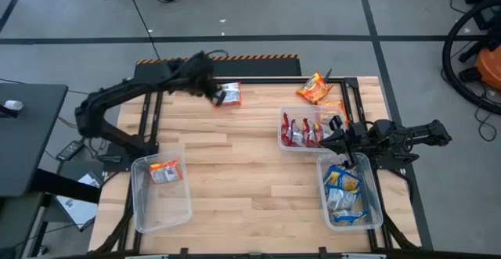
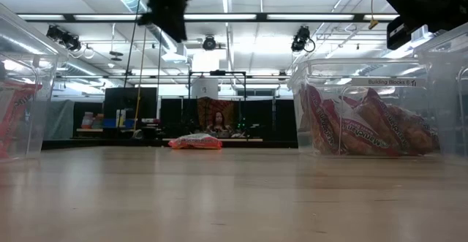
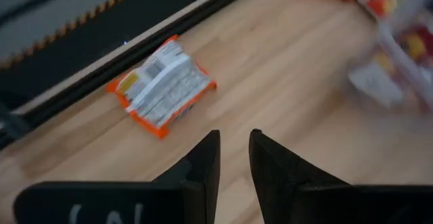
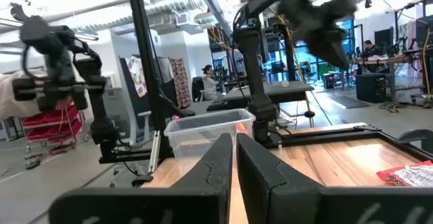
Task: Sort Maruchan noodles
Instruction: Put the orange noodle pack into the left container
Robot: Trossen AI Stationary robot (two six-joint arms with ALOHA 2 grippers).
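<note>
Fingers (image 3: 206, 158) of the left arm hover slightly parted above an orange noodle packet (image 3: 162, 85).

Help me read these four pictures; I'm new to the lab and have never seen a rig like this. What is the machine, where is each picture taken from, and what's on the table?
Two dark robot arms work at a wooden table, sorting noodle packets into clear bins.

One picture looks straight down, one looks level across the tabletop, and two come from cameras on the wrists.

The left gripper hangs above a lone packet at the far edge, fingers slightly apart, holding nothing. The right gripper waits shut between the two right-hand bins.

The left bin holds one orange packet. The middle bin holds red packets, the near right bin blue ones. Another orange packet lies loose beyond the middle bin.
</note>
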